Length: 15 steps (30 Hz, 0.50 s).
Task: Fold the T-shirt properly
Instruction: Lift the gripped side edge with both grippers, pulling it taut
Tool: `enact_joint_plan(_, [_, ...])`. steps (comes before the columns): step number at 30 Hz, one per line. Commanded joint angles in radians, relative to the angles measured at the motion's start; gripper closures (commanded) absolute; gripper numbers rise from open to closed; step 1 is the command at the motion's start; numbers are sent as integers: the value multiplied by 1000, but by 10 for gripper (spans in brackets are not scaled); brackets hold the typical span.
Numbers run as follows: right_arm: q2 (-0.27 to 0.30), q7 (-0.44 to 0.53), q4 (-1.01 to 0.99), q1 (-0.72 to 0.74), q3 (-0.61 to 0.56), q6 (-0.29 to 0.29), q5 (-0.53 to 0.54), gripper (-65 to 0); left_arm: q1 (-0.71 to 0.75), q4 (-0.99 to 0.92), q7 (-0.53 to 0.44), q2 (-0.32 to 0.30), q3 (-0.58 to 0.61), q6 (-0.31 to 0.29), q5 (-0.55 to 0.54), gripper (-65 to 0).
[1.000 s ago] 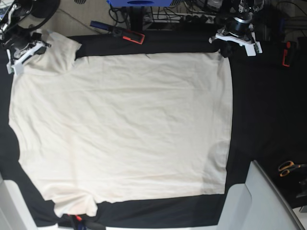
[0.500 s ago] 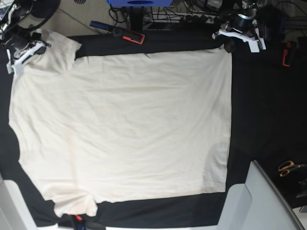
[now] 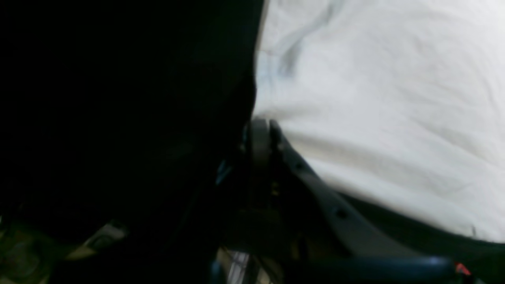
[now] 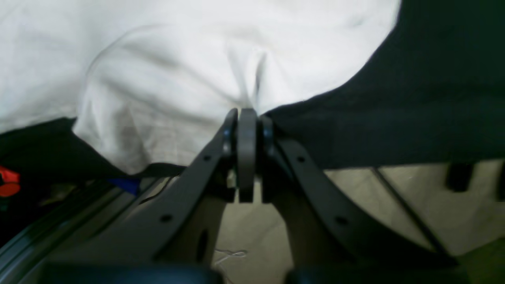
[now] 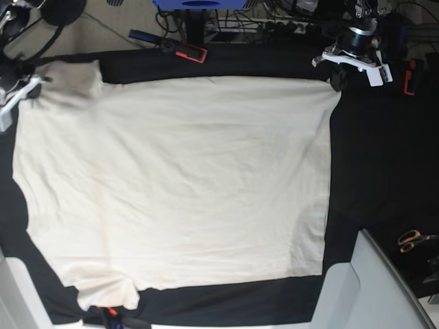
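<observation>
Left wrist view: the left claw is closed on a corner of the T-shirt. The cloth runs away from the tip, up and to the right; to the claw's other side lies only the dark desk cover.

Right wrist view: the right claw is pinched shut on the shirt's edge, beside the loose sleeve. The fabric gathers into a small crease at the tip and spreads beyond the claw; the black cover lies to the right.

Base view: the T-shirt lies flat on the black-covered desk, its long axis running across the picture between the two claws. The left claw holds the far hem corner, the right claw the far shoulder edge; each is nearest its own corner. The shirt's body lies toward the near edge from both claws. Judged from this, a fold would carry the far edge that way. Scissors lie well apart from the shirt, past the hem; clamps lie beyond its far edge.
</observation>
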Motion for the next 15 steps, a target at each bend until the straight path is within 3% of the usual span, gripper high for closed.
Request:
enact_joint_plan(1, [17,-9,23,20,5,1,2,-2,6,19,-22,-10,-4,-3,-4,0])
enact_joint_plan(5, [57,-50,11,75,5,1,2,-3,-22,22,-8,-10,-1,-1,-3,0])
enact_joint_plan(10, [95,-75,-26,121,-32,1,2,-3,-71,57,124,-8,-9,-1,-3,0])
enact_joint_plan(15, [112,-75,-73,151,-98,1,2,-3,-88,149,128,-8,-10,0,-3,0])
